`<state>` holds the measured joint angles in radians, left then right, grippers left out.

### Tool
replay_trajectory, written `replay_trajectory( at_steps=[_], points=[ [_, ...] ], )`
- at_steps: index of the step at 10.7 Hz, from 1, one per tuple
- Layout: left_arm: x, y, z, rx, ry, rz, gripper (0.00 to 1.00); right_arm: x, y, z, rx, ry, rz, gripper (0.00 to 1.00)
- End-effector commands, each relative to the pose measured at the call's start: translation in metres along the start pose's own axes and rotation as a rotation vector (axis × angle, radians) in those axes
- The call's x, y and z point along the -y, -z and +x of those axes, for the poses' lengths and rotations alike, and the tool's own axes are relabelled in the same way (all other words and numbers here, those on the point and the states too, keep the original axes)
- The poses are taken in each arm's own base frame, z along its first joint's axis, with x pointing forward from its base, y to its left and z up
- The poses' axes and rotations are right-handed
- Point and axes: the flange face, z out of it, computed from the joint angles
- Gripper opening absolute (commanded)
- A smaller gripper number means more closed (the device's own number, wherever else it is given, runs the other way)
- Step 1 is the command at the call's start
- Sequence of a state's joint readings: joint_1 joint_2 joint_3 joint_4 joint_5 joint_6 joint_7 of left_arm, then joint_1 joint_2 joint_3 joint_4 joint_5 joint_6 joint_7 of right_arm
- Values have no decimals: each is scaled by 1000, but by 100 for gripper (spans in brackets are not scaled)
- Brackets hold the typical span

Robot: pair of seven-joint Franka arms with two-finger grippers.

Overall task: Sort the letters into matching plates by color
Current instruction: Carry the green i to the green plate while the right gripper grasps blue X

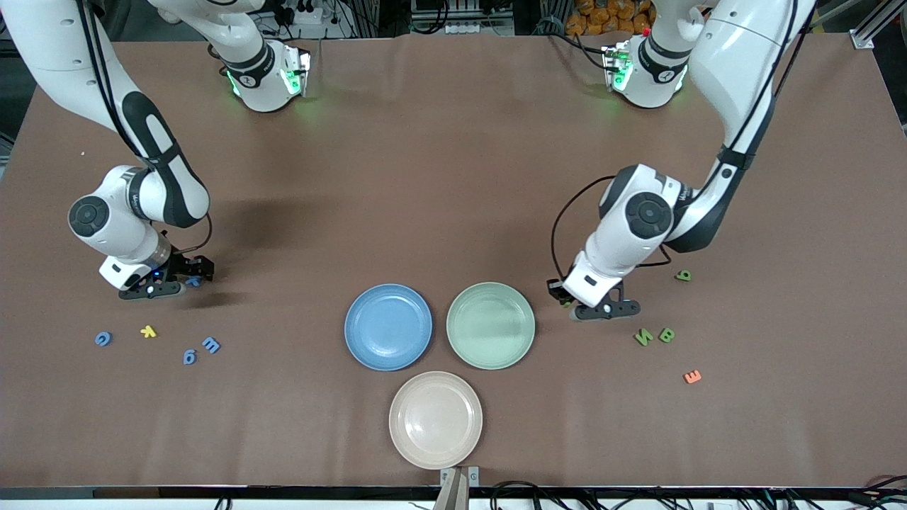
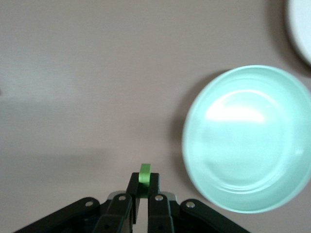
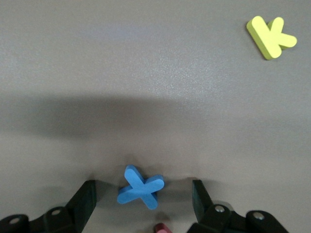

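My left gripper (image 1: 562, 296) is shut on a green letter (image 2: 145, 174), well above the table beside the mint green plate (image 1: 490, 325), toward the left arm's end. That plate also shows in the left wrist view (image 2: 248, 141). My right gripper (image 1: 191, 275) is open and down at the table, with a blue X letter (image 3: 141, 188) lying between its fingers (image 3: 87, 196). The blue plate (image 1: 388, 327) and beige-pink plate (image 1: 435, 419) hold nothing. A yellow K (image 3: 270, 36) lies close by.
Three blue letters (image 1: 103, 338) (image 1: 189, 356) (image 1: 211, 345) and the yellow K (image 1: 148, 331) lie nearer the camera than my right gripper. Three green letters (image 1: 683, 275) (image 1: 643, 337) (image 1: 667, 334) and an orange one (image 1: 692, 377) lie near the left arm's end. A pink piece (image 3: 163, 228) shows under the right wrist.
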<state>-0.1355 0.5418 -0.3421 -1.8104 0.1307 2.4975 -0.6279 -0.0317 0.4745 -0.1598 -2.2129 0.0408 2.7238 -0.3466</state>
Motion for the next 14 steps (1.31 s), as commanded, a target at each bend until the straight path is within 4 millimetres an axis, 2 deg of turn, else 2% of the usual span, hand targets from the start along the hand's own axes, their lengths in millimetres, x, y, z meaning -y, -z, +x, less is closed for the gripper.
replay_trajectory(
  at_steps=[1, 2, 4, 5, 6, 7, 8, 10, 11, 13, 14],
  points=[
    [-51, 3, 2, -19, 7, -59, 0, 2, 9, -10, -12, -6, 12, 80],
    [-69, 2, -7, -16, 5, -65, 0, 3, 8, -11, -9, -6, 13, 76],
    [-86, -16, -15, 5, 14, -73, 0, 3, 8, -11, -9, -6, 14, 64],
    [-103, -18, -20, 1, 40, -79, 0, 4, 8, -10, -9, -4, 14, 58],
    [-109, -18, -21, -6, 49, -80, 0, 3, 8, -11, -9, -6, 14, 54],
    [-101, -17, -14, -13, 38, -75, 60, 4, 8, -10, -9, -4, 14, 49],
    [-92, -16, -8, -37, -12, -50, 100, 4, 7, -11, -9, -4, 14, 46],
    [-66, -10, 7, -17, 3, 7, 100, 4, 7, -11, -9, -4, 14, 39],
    [-47, -1, 15, 7, 5, 44, 100, 4, 7, -11, -9, -4, 14, 35],
    [-9, 3, 31, 56, -39, 93, 100, 7, 8, -8, -11, 1, 16, 30],
    [16, 3, 41, 76, -25, 110, 100, 13, 12, -3, -23, 13, 19, 28]
  ],
)
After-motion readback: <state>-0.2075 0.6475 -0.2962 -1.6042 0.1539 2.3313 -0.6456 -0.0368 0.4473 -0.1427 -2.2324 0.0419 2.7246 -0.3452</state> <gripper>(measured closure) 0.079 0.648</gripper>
